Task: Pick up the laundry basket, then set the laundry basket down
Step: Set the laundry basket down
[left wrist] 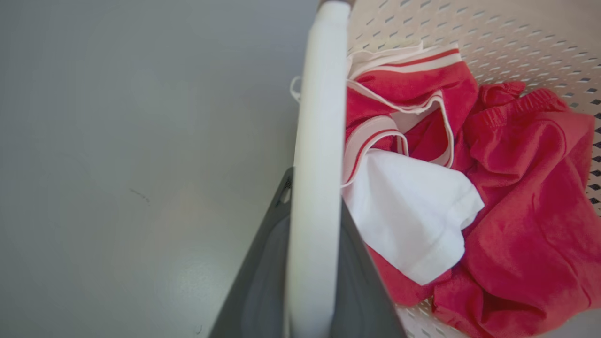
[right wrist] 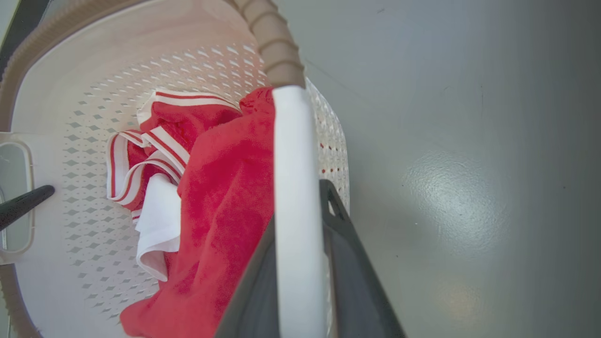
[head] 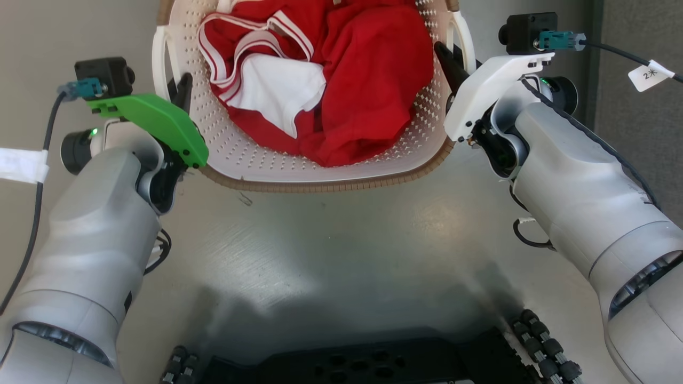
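Observation:
The laundry basket point(head: 256, 154) is cream-white and perforated, with a brown woven rim, and sits at the top centre of the head view. Red clothes point(head: 373, 69) and a white piece point(head: 277, 90) lie inside it. My left gripper point(head: 184, 88) is shut on the basket's left loop handle point(head: 160, 58). In the left wrist view that handle point(left wrist: 321, 94) runs between the dark fingers point(left wrist: 263, 281). My right gripper point(head: 451, 61) is shut on the right handle point(head: 464, 37), which shows as a white bar point(right wrist: 288, 141) between its fingers point(right wrist: 347, 263). I cannot tell whether the basket is off the floor.
Smooth grey floor point(head: 331, 240) lies all round the basket. My dark wheeled base point(head: 363, 362) is at the bottom of the head view. A darker panel point(head: 640, 133) stands at the far right. Cables run from both wrist cameras, one with a white tag point(head: 648, 74).

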Robot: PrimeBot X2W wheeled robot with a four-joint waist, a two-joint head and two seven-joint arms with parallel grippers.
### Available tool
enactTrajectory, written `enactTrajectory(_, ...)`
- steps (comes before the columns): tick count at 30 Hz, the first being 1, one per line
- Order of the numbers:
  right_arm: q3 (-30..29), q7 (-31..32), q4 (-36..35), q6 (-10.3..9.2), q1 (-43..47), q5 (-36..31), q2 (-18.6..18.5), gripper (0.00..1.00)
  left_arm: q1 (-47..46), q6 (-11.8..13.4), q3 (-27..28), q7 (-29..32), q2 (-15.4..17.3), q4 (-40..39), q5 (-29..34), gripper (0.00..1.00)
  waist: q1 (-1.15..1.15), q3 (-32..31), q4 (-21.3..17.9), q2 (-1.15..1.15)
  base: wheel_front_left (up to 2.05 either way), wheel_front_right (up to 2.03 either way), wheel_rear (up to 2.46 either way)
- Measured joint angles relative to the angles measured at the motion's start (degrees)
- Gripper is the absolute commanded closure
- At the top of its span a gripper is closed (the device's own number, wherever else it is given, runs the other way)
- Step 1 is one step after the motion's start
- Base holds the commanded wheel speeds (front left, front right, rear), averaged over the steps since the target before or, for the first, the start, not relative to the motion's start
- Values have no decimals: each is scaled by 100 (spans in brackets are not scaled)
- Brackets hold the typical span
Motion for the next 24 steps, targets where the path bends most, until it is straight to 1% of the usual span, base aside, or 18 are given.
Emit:
enactTrajectory(7, 53, -131, -2, 0, -18, 1, -9, 100, -81, -1, -37, -152, -10, 62, 8, 100, 0, 149, 35, 0, 0, 0, 0)
enactTrajectory(23, 169, -192, 11, 0, -20, 122, -15, 100, -96, -4, -149, -204, -30, 129, 8, 100, 0, 216, 56, 0, 0, 0, 0)
enactTrajectory(24, 176, -194, 13, 0, -20, 135, -15, 81, -97, -4, -155, -204, -31, 133, 7, 100, 0, 217, 56, 0, 0, 0, 0)
